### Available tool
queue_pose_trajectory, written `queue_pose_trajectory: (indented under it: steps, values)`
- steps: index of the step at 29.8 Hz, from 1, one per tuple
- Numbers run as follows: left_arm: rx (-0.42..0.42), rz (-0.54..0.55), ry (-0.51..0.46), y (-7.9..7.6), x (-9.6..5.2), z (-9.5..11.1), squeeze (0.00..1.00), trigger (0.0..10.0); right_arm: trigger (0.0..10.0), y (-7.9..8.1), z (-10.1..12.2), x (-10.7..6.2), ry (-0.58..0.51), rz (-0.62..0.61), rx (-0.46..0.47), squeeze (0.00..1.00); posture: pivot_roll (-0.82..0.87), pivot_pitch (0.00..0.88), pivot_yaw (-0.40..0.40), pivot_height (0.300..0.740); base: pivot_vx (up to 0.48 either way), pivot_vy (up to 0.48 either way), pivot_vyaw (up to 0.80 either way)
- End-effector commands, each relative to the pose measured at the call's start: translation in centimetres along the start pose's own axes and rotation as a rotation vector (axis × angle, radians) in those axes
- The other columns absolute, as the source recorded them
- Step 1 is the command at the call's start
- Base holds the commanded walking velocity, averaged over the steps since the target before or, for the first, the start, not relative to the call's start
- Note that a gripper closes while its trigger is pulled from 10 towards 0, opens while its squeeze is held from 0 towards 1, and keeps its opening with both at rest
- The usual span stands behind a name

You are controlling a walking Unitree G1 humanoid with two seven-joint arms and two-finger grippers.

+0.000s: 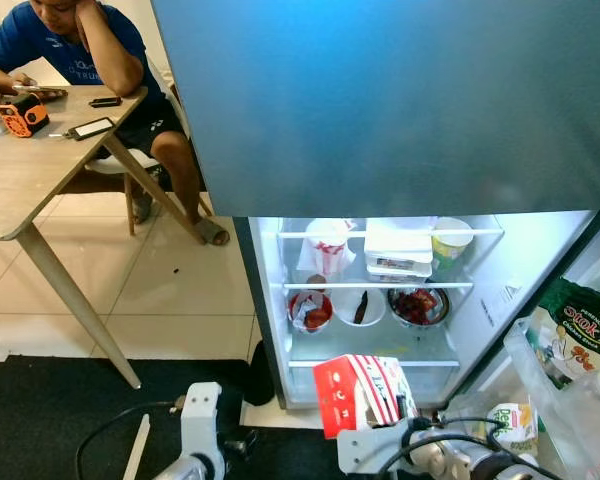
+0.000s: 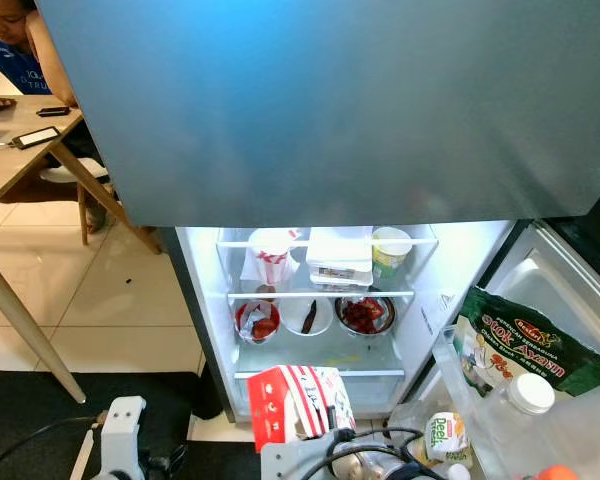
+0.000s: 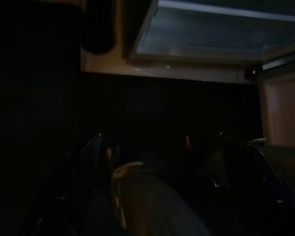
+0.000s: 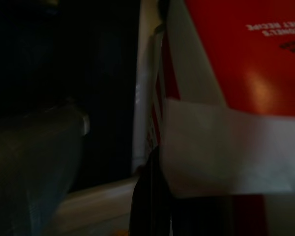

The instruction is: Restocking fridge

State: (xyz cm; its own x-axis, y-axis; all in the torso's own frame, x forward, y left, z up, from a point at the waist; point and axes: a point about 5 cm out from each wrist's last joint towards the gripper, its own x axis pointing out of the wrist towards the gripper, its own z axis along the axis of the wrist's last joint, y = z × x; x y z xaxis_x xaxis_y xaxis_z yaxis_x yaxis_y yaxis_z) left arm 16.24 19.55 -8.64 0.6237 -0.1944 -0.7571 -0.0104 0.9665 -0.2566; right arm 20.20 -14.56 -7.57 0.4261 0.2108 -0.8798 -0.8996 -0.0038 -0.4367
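The red-and-white striped cardboard carton [image 1: 362,394] sat at six o'clock in the head views, tilted, directly in front of the open lower compartment of the grey fridge [image 1: 380,300] and clamped in the right gripper [image 1: 400,425], whose black fingers closed on its lower edge; in the right wrist view the carton's red face [image 4: 246,59] and white band pressed right against the finger. The left gripper [image 3: 157,196] hung low at seven o'clock over the dark mat [image 1: 70,410], its fingers standing apart in the dim left wrist view. Inside the fridge, a white paper cup [image 1: 328,243], a white lidded box [image 1: 398,250] and a pale green tub [image 1: 450,238] lined the upper shelf, with three bowls [image 1: 360,306] beneath. At ten o'clock a person in a blue shirt [image 1: 70,45] sat at a light wooden table [image 1: 20,180]
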Motion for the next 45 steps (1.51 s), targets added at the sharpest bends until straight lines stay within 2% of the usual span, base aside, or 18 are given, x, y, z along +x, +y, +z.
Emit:
queue_pose_trajectory:
  steps: [1,2,4,10,31,37,42,45]
  values:
    - [-0.053,0.085,0.035,1.6,-0.9,-1.4,0.00,10.0,10.0,1.3,-1.0,-0.2,0.036,0.032,0.070,0.00,-0.06,0.000,0.023,0.740,0.000,0.000,0.00]
    - [-0.078,0.115,0.043,2.0,-1.3,-2.0,0.00,10.0,10.0,1.9,-1.6,-0.3,0.056,0.042,0.091,0.00,-0.06,0.000,0.024,0.740,0.000,0.000,0.00]
    - [-0.092,0.137,0.053,2.4,-1.6,-2.5,0.00,10.0,10.0,1.9,-2.0,-0.4,0.075,0.036,0.090,0.00,-0.06,0.000,0.026,0.740,0.000,0.000,0.00]
    - [-0.119,0.165,0.059,3.1,-2.1,-3.1,0.00,10.0,10.0,1.3,-2.9,-0.6,0.123,0.009,0.040,0.00,-0.06,0.000,0.025,0.740,0.291,0.000,0.00]
    - [-0.125,0.146,0.030,2.7,-1.8,-2.4,0.00,10.0,10.0,-0.5,-2.5,-0.6,0.106,-0.063,0.003,0.00,-0.06,0.000,0.027,0.740,0.333,0.000,0.00]
    - [-0.092,0.114,0.066,2.3,-1.7,-2.8,0.00,10.0,10.0,-0.6,-2.5,-0.6,0.106,-0.064,-0.002,0.00,-0.06,0.000,0.025,0.740,0.000,-0.164,0.00]
    - [-0.124,0.135,0.048,2.5,-1.7,-2.6,0.00,10.0,10.0,-0.5,-2.7,-0.6,0.116,-0.058,-0.004,0.00,-0.06,0.000,0.025,0.740,0.000,-0.323,0.00]
    - [-0.115,0.131,0.053,2.5,-1.7,-2.7,0.00,10.0,10.0,-0.6,-3.0,-0.7,0.132,-0.054,-0.012,0.00,-0.06,0.000,0.022,0.740,0.000,0.000,0.00]
